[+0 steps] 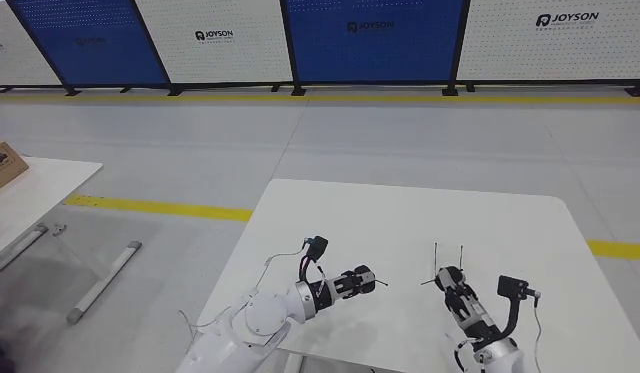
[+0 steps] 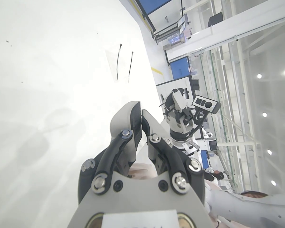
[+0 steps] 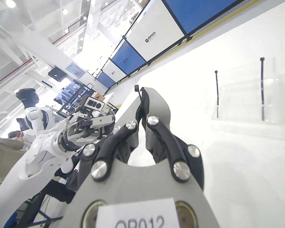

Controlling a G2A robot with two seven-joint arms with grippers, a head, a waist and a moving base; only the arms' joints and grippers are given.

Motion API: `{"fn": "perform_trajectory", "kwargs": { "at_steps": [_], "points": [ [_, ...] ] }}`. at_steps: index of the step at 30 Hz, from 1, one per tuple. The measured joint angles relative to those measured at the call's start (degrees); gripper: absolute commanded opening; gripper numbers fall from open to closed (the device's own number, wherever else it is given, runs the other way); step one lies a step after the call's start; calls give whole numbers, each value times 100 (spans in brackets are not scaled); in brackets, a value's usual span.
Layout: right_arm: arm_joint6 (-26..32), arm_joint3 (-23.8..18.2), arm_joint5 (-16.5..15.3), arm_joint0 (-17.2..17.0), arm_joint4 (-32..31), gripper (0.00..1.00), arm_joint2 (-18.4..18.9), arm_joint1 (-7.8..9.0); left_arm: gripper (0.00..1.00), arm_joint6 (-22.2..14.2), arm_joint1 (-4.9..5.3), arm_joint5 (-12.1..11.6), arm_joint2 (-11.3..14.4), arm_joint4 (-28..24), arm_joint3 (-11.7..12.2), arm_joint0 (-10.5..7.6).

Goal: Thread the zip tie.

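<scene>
My right gripper [image 3: 142,96] is shut on a black zip tie [image 3: 138,93], whose head pokes out past the fingertips. In the top view this gripper [image 1: 445,273] hovers near the table's front edge, just in front of two spare zip ties [image 1: 436,255] [image 1: 461,255] standing upright in a clear holder [image 3: 247,112]. My left gripper [image 2: 140,110] is shut on a thin black zip tie. It hangs a short way to the left [image 1: 368,279], pointing at the right gripper [image 2: 172,98], with a gap between them. A short dark sliver shows at its tip in the top view.
The white table [image 1: 400,213] is bare behind and beside the holder. Blue and white partition panels [image 1: 370,23] stand across the floor beyond. Another white table [image 1: 40,188] stands off to the left.
</scene>
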Motion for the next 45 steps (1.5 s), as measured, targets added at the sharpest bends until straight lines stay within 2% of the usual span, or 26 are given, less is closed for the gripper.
{"fn": "perform_trajectory", "kwargs": {
  "at_steps": [6, 10, 20, 22, 27, 37, 45],
  "points": [
    [-718, 150, -14, 55, 5, 0, -378, -99, 0, 293, -29, -46, 109, 71, -148, -52],
    [-1115, 333, 143, 136, -98, 0, -661, -170, 0, 347, -50, 78, 255, 253, -161, -151],
    [-1096, 348, 185, 153, -121, 0, -662, -173, 0, 348, -53, 91, 272, 264, -154, -161],
    [-1076, 374, 213, 171, -168, 0, -692, -182, 0, 375, -67, 144, 288, 131, -106, -179],
    [-911, 562, 185, 309, -112, 0, -875, -223, 0, 414, -90, 4, 349, -63, 10, -213],
    [-938, 573, 206, 324, -124, 0, -875, -228, 0, 416, -90, 4, 350, -58, 9, -210],
    [-1127, 539, 0, 229, -40, 0, -789, -239, 0, 415, -90, 4, 350, -58, 9, -210]
  ]
}}
